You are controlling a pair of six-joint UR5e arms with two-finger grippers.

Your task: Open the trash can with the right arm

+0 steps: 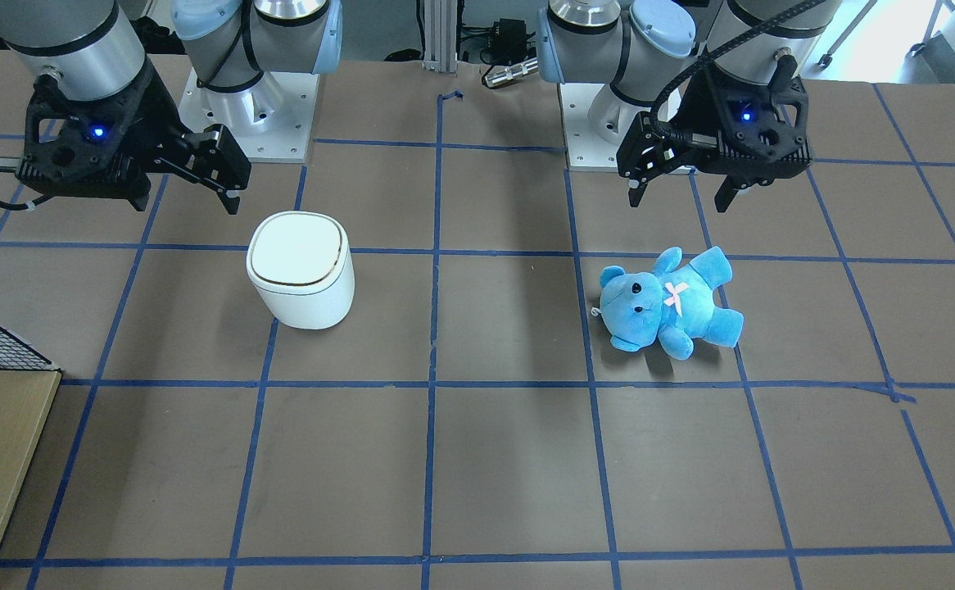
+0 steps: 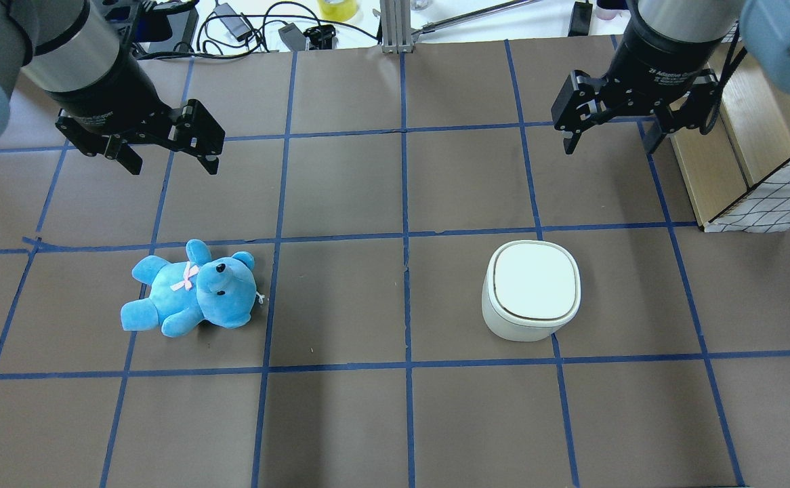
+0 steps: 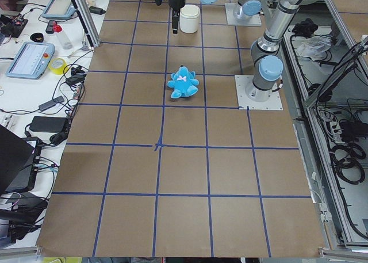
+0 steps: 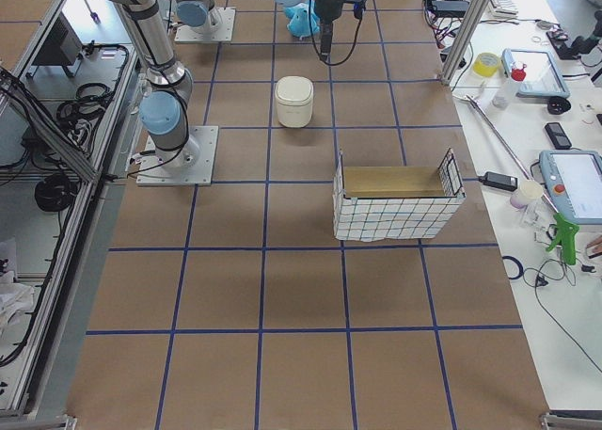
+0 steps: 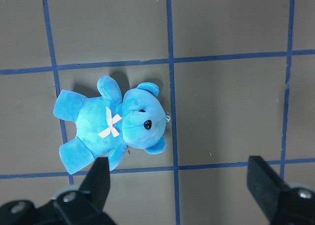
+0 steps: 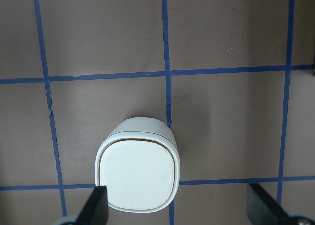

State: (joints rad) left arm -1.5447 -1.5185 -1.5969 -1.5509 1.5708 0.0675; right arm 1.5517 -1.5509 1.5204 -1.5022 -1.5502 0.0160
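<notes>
The white trash can (image 1: 301, 279) stands upright on the brown table with its flat lid shut. It also shows in the overhead view (image 2: 532, 291) and the right wrist view (image 6: 138, 171). My right gripper (image 2: 610, 146) is open and empty, raised above the table beyond the can and apart from it. In the front view the right gripper (image 1: 187, 201) hangs up and to the left of the can. My left gripper (image 2: 173, 166) is open and empty, above a blue teddy (image 2: 192, 288) that lies on its back.
A wire-mesh box with wooden sides (image 2: 761, 176) stands on the table's right side, beside my right gripper. The arm bases (image 1: 248, 106) sit at my side of the table. Blue tape lines grid the table. The teddy shows in the left wrist view (image 5: 113, 124).
</notes>
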